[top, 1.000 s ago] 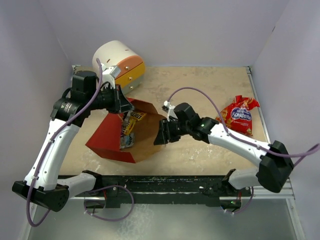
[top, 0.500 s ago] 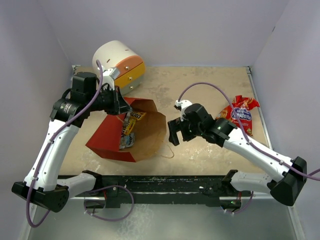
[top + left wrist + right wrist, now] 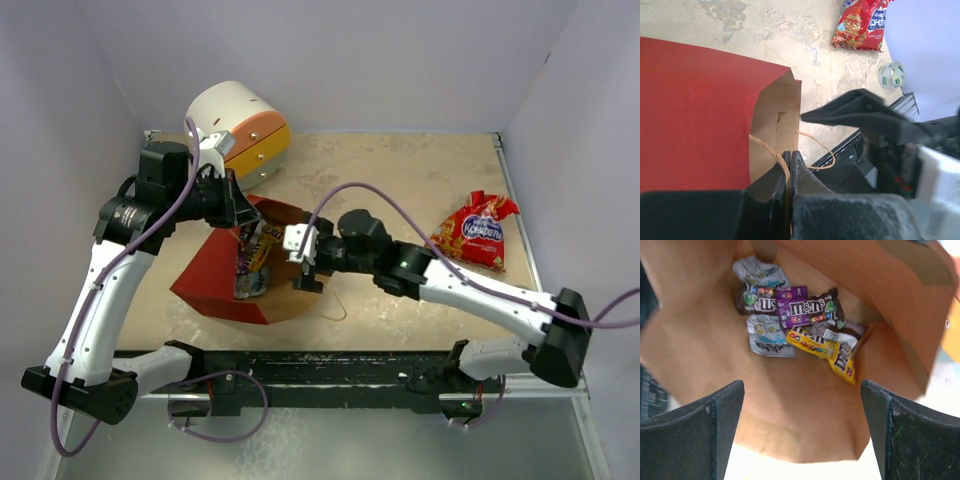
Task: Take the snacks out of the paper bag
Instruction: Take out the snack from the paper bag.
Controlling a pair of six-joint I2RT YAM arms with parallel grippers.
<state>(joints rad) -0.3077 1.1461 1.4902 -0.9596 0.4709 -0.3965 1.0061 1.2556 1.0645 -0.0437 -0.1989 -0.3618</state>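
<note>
The paper bag [image 3: 212,282] lies on its side, red outside, kraft brown inside [image 3: 790,405], mouth facing right. My left gripper [image 3: 240,214] is shut on the bag's twisted handle [image 3: 765,147], holding the mouth open. My right gripper [image 3: 305,266] is open and empty at the bag's mouth, looking in. Inside lie several small packets: a purple one [image 3: 799,306], a yellow one [image 3: 826,348], a brown one [image 3: 752,300] and silver ones [image 3: 767,338]. They also show in the top view [image 3: 255,258]. A big red snack bag [image 3: 478,232] lies on the table at the right.
A white cylindrical drawer unit [image 3: 238,124] with orange and yellow fronts stands behind the bag at the back left. A small tape roll [image 3: 891,75] sits near the table's right edge. The bag's second handle [image 3: 335,303] trails on the table. Walls close in on three sides.
My right gripper pulled back to the right, then swung left to the bag's mouth, now facing inside. My left gripper has held the handle almost still.
</note>
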